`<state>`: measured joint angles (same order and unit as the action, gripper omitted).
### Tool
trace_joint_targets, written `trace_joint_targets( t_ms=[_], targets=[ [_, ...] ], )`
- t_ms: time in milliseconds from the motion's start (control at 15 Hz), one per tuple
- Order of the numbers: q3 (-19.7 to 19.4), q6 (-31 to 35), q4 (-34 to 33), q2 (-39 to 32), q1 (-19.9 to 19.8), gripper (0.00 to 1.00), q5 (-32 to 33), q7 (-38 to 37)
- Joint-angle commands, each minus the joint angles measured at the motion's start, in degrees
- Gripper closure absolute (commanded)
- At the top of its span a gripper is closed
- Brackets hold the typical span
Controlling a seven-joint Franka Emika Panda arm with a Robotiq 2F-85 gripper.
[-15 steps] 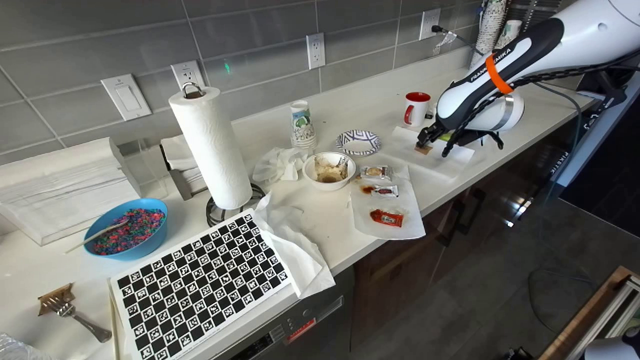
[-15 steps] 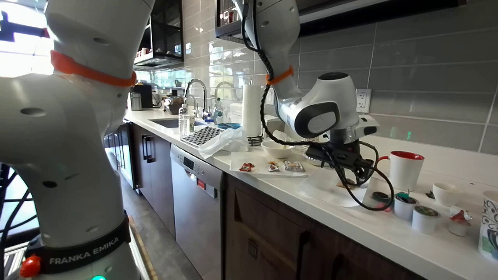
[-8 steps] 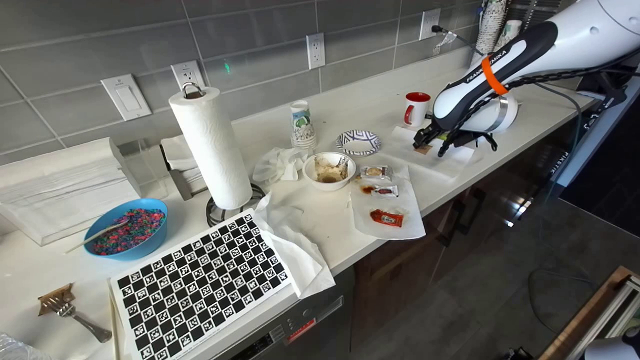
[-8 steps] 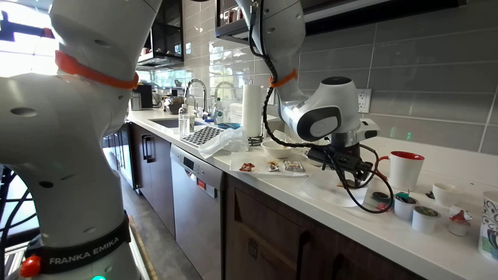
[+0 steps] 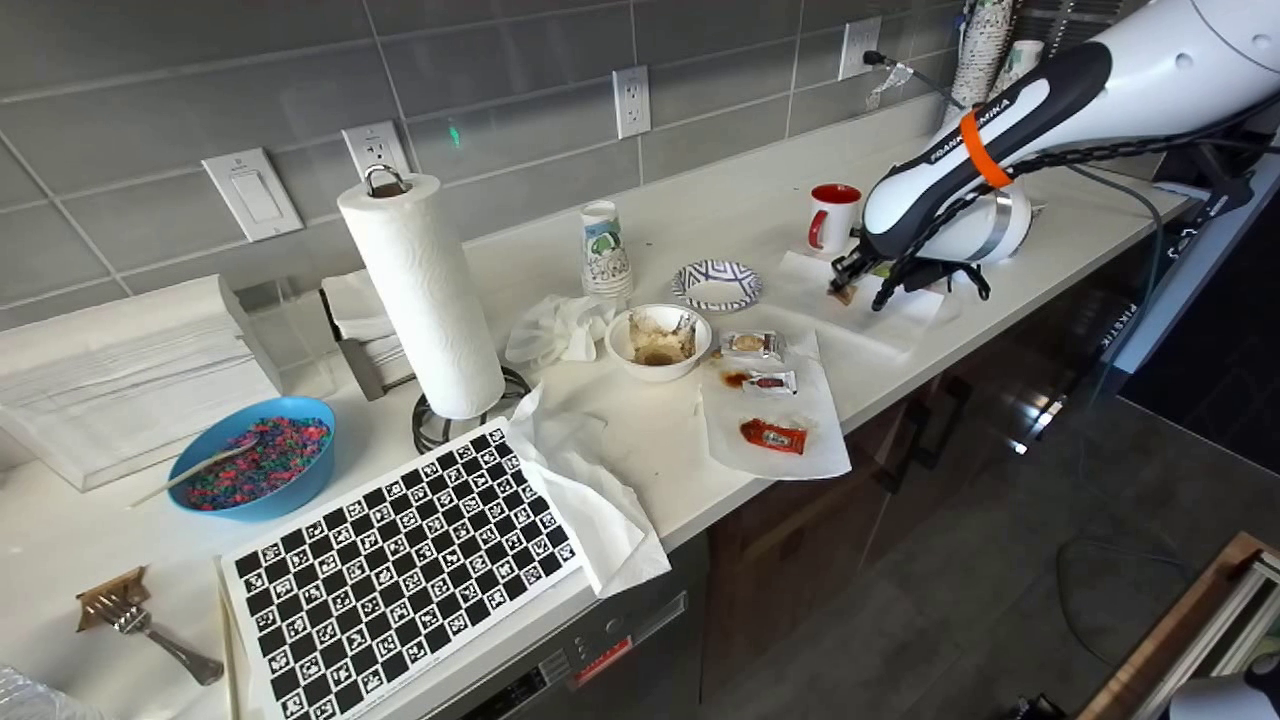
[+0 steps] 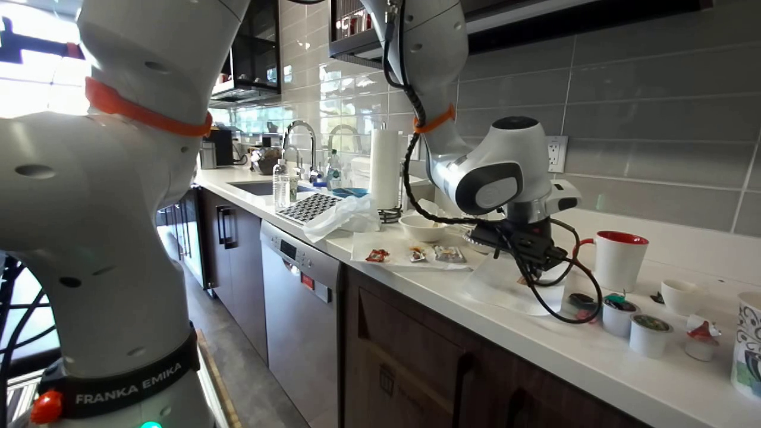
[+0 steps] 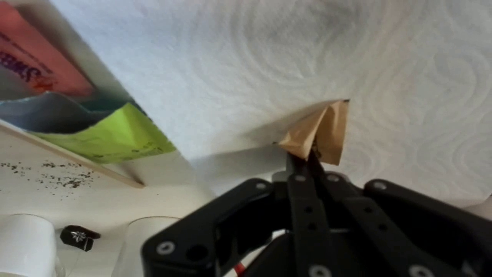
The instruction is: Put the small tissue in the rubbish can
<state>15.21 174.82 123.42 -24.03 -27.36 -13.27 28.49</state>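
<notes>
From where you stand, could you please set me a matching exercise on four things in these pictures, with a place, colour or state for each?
1. folded brown piece
2. mug
3. plate
4. bowl of coloured bits

A. blue
B. patterned rim
C. pinched in the gripper
D. white outside, red inside

Pairs: 1-C; 2-D; 3-B; 4-A

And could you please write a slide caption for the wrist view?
Gripper pinching creased brown paper over a white paper towel.
</notes>
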Motion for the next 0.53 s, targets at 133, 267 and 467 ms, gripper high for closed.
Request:
trace_joint_targets(
  t_ms=[133, 267, 467],
  targets=[
    [-0.2, 1.16, 0.85, 1.58, 0.58, 1.0, 0.03, -0.46],
    [-0.13, 1.79, 2.45, 3.66, 1.01, 1.0, -0.19, -0.88],
    [0.33, 2.57, 5.55, 7.55, 1.86, 1.0, -0.47, -1.24]
  ],
)
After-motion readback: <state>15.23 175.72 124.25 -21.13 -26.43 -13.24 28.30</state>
